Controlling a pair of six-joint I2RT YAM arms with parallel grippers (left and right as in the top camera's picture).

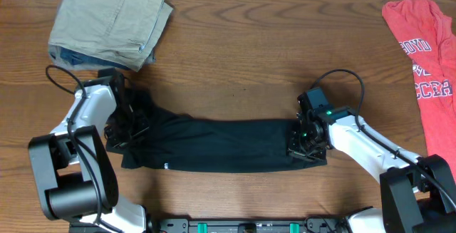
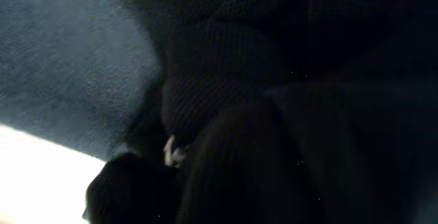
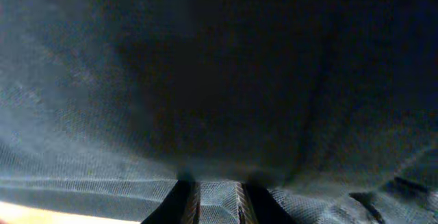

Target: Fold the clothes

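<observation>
The black shirt [image 1: 228,144] was noted stretched as a band on the table [image 1: 235,55] between 2 grippers. The left gripper [image 1: 127,125] was found clenched on its bunched end. The right gripper [image 1: 305,142] was seen nipped narrowly onto the opposite edge.

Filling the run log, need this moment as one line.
item: black short-sleeved collared soft-fabric shirt, in a long band | left jaws: shut on left end | right jaws: shut on right end
</observation>
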